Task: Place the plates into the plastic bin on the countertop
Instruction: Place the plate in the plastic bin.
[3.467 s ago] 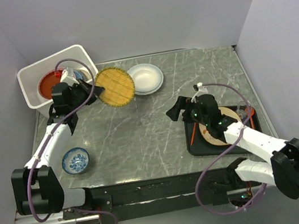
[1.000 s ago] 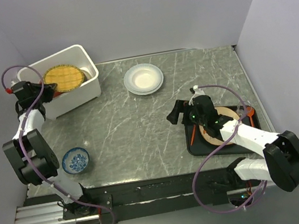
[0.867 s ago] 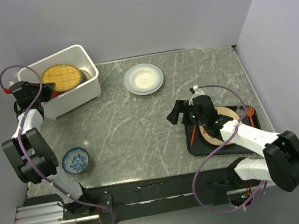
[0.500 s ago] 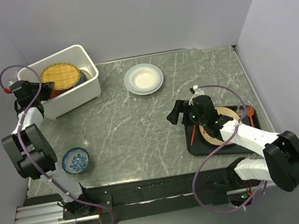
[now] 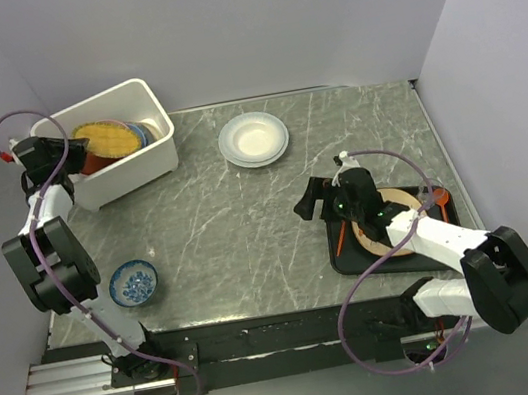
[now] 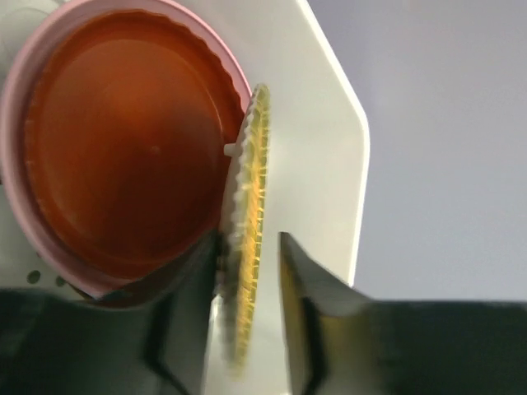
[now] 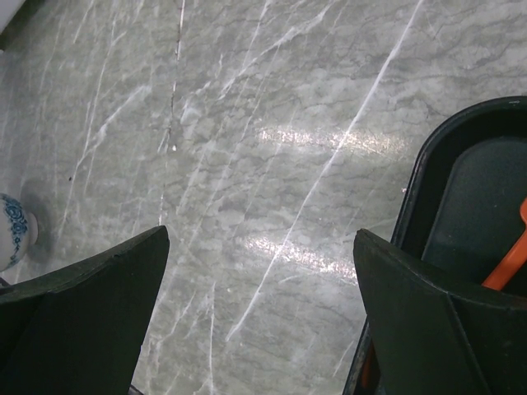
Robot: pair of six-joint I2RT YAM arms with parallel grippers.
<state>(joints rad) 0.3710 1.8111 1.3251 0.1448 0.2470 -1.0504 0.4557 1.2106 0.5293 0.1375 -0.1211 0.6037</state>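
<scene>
The left end effector reaches over the plastic bin's left wall. Its jaws are slightly apart astride the rim of the woven yellow plate, with a sliver of gap at the right finger. That plate stands tilted on edge inside the bin, leaning over the red-orange plate, which lies nested in the pink plate on the bin's floor.

The right end effector hangs far to the bin's near right, jaws wide apart and empty above the tabletop, beside the black tray.

A white plate lies on the tabletop right of the bin, apart from it. A small patterned bowl sits well nearer than the bin.
</scene>
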